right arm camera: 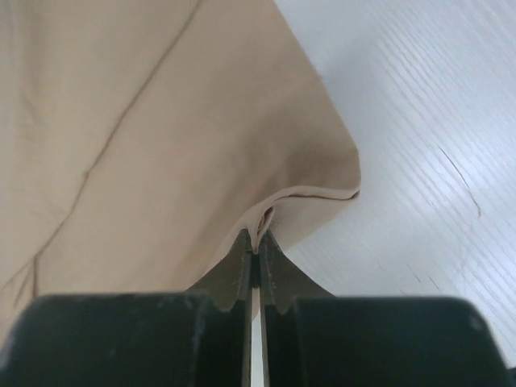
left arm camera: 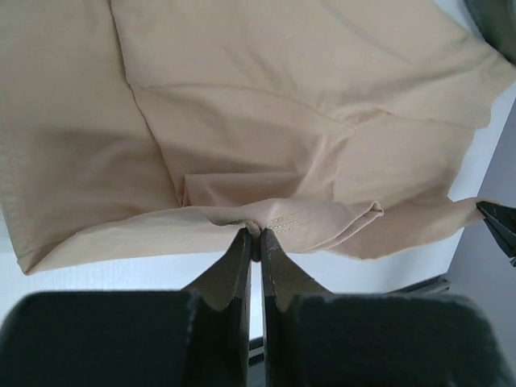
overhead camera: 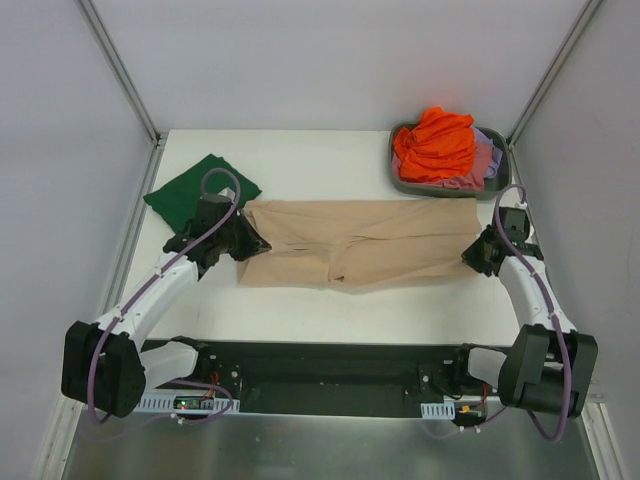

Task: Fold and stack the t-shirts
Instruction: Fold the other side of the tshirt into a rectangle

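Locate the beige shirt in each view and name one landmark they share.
Top: beige shirt at centre, between left gripper and right gripper.
Left wrist: fills the upper frame, hem pinched low centre.
Right wrist: covers the left and upper middle.
Shared: the white table beside it.

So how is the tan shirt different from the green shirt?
The tan shirt lies spread long across the middle of the table; the green shirt sits folded small at the far left corner. The tan shirt is pinched at each end by the left gripper and right gripper; no gripper holds the green shirt. Both are plain and lie on the table.
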